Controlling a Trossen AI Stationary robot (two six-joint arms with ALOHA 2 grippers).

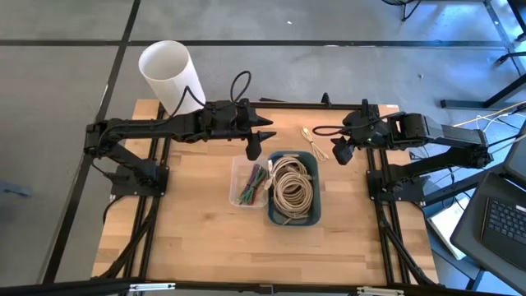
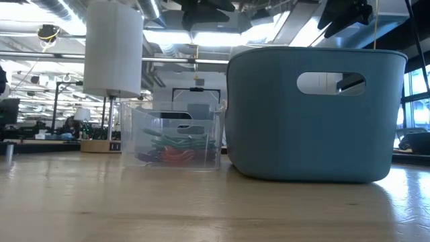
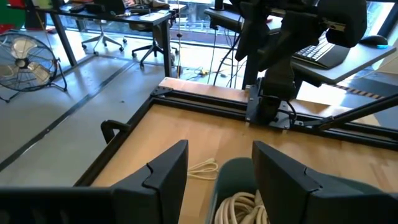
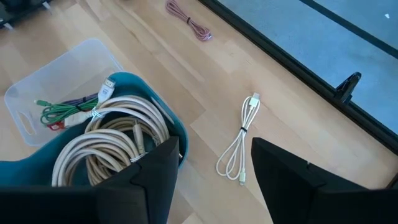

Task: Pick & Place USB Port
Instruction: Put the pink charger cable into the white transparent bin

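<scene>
A small white USB cable point(image 4: 239, 143), tied in a loop, lies flat on the wooden table past the far right corner of the blue bin point(image 1: 308, 158); it also shows as a pale cable point(image 1: 313, 141) in the high view and as a white cable point(image 3: 202, 168) in the left wrist view. My right gripper point(image 4: 214, 180) hovers open above the table, near this cable and the bin's far right corner. My left gripper point(image 3: 219, 180) hangs open above the bin's far left edge, holding nothing. The blue bin point(image 2: 312, 114) holds coiled beige cables point(image 4: 112, 140).
A clear plastic tray point(image 1: 241, 182) with green and red cables point(image 4: 62, 112) stands left of the bin. A pinkish cable point(image 4: 189, 23) lies toward the table's far left. A white cylinder point(image 1: 171, 74) stands at the far left corner. Bare wood spreads at the near side.
</scene>
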